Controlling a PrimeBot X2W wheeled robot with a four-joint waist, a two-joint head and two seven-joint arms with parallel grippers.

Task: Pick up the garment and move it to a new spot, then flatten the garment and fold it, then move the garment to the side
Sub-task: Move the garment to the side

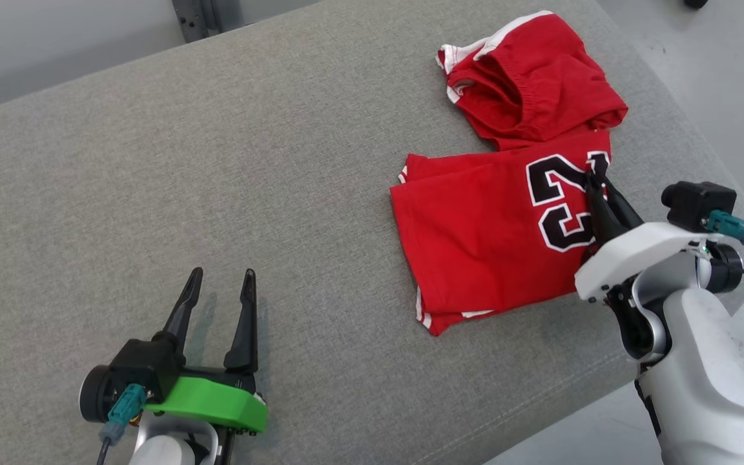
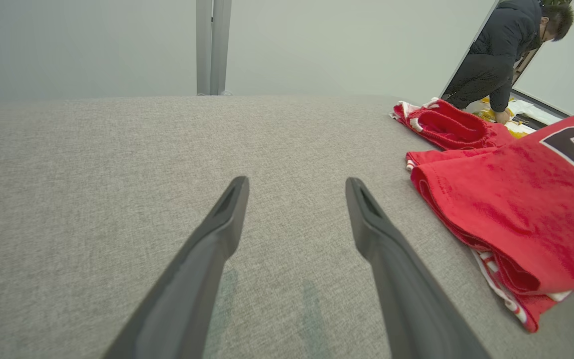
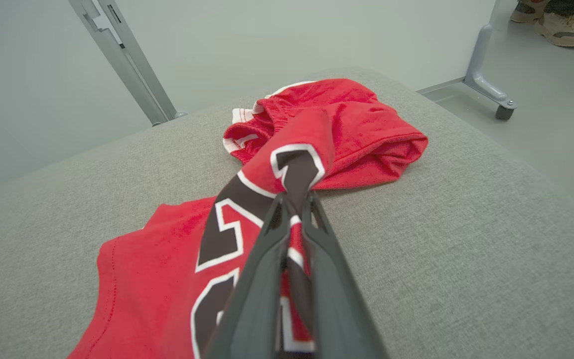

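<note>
A red garment (image 1: 482, 239) with white trim and a black number 23 lies on the right part of the grey padded table (image 1: 217, 161). It is folded flat, and a separate red garment lies bunched up (image 1: 533, 84) beyond it. My right gripper (image 1: 595, 181) is shut on the garment's right edge by the number, and a fold of red and black cloth (image 3: 294, 169) stands pinched between the fingers (image 3: 267, 259). Low at the left, my left gripper (image 1: 220, 284) hovers open over bare table, well apart from the garment (image 2: 511, 199).
The table's right edge (image 1: 669, 84) runs close behind the garment, with pale floor beyond. A metal frame leg on a caster (image 3: 491, 85) stands on that floor. A person in dark clothes (image 2: 501, 55) bends over past the table's far end.
</note>
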